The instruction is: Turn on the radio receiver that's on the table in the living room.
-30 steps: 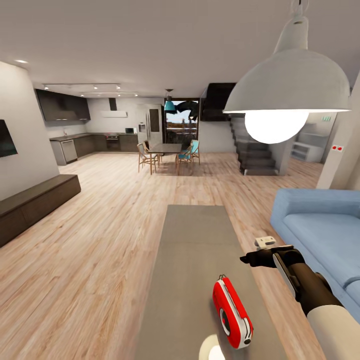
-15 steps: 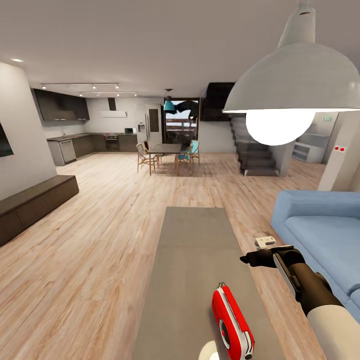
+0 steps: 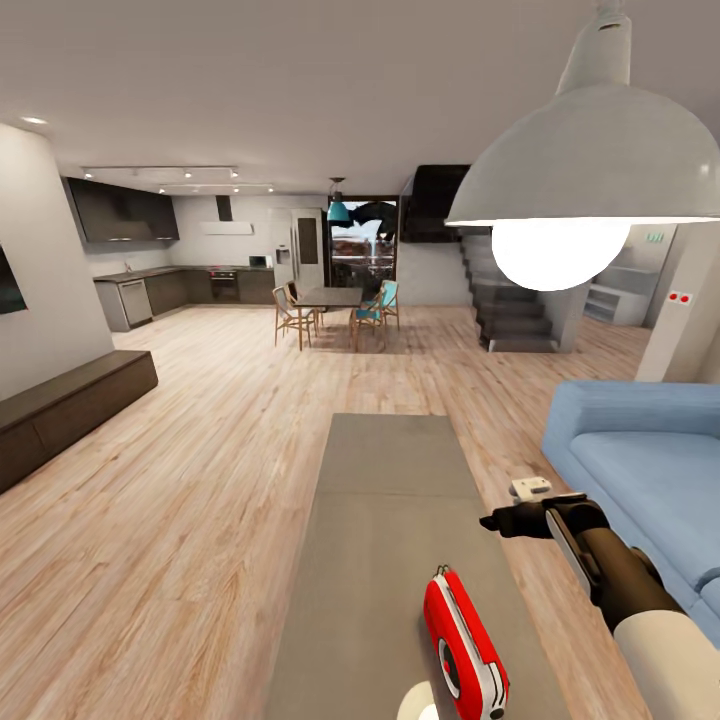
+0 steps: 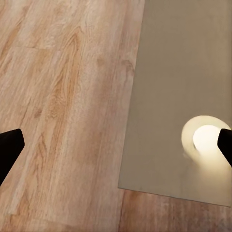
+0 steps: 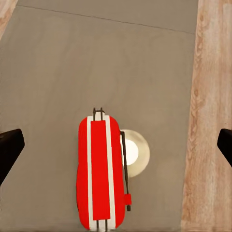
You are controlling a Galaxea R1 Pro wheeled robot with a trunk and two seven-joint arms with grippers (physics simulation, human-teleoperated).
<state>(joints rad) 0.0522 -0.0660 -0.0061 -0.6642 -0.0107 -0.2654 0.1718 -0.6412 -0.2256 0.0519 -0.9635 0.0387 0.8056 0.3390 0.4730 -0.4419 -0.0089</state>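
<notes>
The red radio receiver [image 3: 463, 645] stands upright at the near end of the long grey table [image 3: 390, 480], its white dial face turned away from the sofa. My right gripper [image 3: 497, 520] hovers above the table's right edge, just beyond the radio and apart from it. In the right wrist view the radio [image 5: 100, 174] is seen from above, with its thin handle alongside. The dark fingertips [image 5: 9, 147] stand wide apart at both picture edges, open and holding nothing. My left gripper [image 4: 116, 145] is open over the table's corner [image 4: 183, 72] and the plank floor.
A blue sofa [image 3: 640, 465] runs along the table's right side. A white dome pendant lamp [image 3: 585, 165] hangs close overhead and throws a bright spot [image 3: 420, 700] on the tabletop. A dark bench [image 3: 70, 405] lines the left wall. The dining set [image 3: 335, 310] and kitchen lie far back.
The whole head view has shifted slightly, so the camera moved. The radio has not moved on the table, and the right gripper keeps its place beside it.
</notes>
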